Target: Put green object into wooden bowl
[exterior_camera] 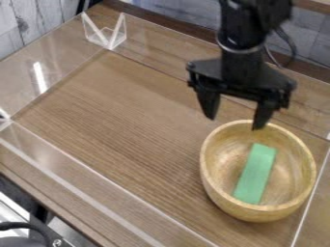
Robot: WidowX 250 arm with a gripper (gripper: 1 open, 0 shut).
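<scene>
The green object (257, 174) is a bright-green bar lying inside the wooden bowl (219, 178) at the right front of the table, leaning along the bowl's inner slope. My black gripper (237, 108) hangs above the bowl's far rim, up and to the left of the bar. Its fingers (206, 102) point down and are spread wide, open, with nothing between them. The arm rises out of the top of the view.
The wood-grain table (116, 125) is enclosed by low clear plastic walls (39, 154). A clear stand (103, 31) sits at the back left. A black cable (13, 230) shows at the lower left corner, outside the wall.
</scene>
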